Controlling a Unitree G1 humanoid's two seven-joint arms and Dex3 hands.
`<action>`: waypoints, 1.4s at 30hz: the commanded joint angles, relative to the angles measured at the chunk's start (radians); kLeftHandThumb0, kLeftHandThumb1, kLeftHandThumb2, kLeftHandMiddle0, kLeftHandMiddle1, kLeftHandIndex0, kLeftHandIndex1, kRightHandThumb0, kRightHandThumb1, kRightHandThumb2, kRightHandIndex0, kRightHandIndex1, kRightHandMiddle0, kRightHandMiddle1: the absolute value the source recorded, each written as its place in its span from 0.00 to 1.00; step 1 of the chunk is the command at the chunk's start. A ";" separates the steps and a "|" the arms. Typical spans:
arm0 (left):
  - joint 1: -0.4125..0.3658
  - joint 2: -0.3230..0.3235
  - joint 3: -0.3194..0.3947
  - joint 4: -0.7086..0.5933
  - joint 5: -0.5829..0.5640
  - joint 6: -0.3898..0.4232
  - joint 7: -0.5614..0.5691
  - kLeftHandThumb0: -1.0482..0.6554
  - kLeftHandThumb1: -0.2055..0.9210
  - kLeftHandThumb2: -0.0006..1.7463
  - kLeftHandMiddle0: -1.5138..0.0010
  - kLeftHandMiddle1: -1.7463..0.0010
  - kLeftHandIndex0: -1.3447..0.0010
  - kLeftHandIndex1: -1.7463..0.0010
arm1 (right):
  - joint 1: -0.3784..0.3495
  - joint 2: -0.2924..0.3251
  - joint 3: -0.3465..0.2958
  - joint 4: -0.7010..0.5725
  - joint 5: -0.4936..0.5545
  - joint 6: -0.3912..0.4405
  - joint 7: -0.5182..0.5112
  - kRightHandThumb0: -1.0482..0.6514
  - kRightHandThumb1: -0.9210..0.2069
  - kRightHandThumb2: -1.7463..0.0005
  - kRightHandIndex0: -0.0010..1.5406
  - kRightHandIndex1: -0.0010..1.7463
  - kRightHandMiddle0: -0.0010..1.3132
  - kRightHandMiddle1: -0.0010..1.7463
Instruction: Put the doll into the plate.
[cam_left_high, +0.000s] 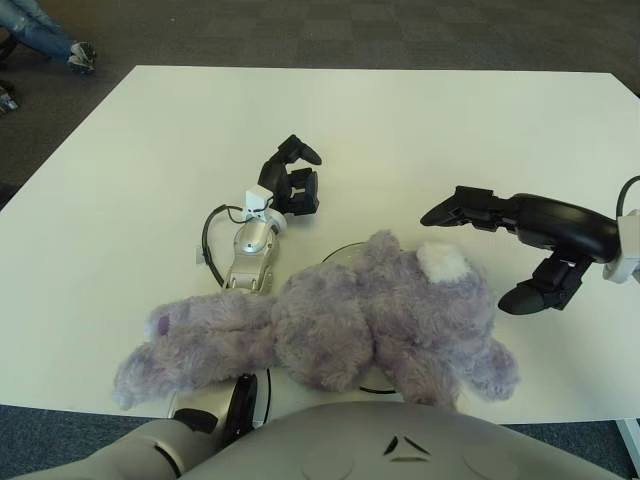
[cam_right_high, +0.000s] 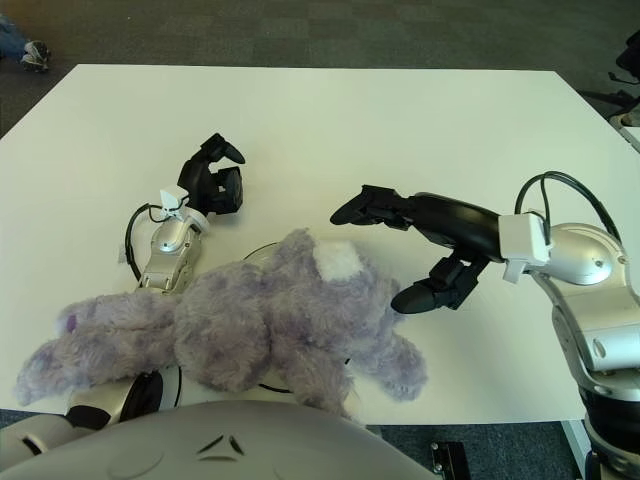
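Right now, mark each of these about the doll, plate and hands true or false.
1. The doll lies over the plate, hiding most of it. True.
2. The right hand grips the doll. False: its fingers are open, clear of the doll.
3. The left hand shows beyond the doll, holding nothing. True.
4. The doll is bright green. False: it is purple with a white tail patch.
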 joint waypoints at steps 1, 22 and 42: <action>0.005 0.002 -0.002 -0.010 0.003 -0.001 0.009 0.35 0.53 0.70 0.22 0.00 0.59 0.00 | -0.028 0.006 -0.024 0.041 0.049 -0.009 0.012 0.17 0.48 0.56 0.03 0.15 0.00 0.42; 0.005 0.006 0.005 -0.014 -0.002 0.011 0.004 0.35 0.53 0.70 0.22 0.00 0.59 0.00 | -0.134 0.028 -0.068 0.156 -0.008 0.080 -0.212 0.25 0.53 0.48 0.10 0.30 0.00 0.54; 0.002 0.011 0.009 0.006 -0.018 -0.020 -0.015 0.35 0.53 0.70 0.20 0.00 0.59 0.00 | -0.156 0.133 -0.096 0.068 -0.019 0.399 -0.539 0.25 0.24 0.55 0.08 0.49 0.00 0.63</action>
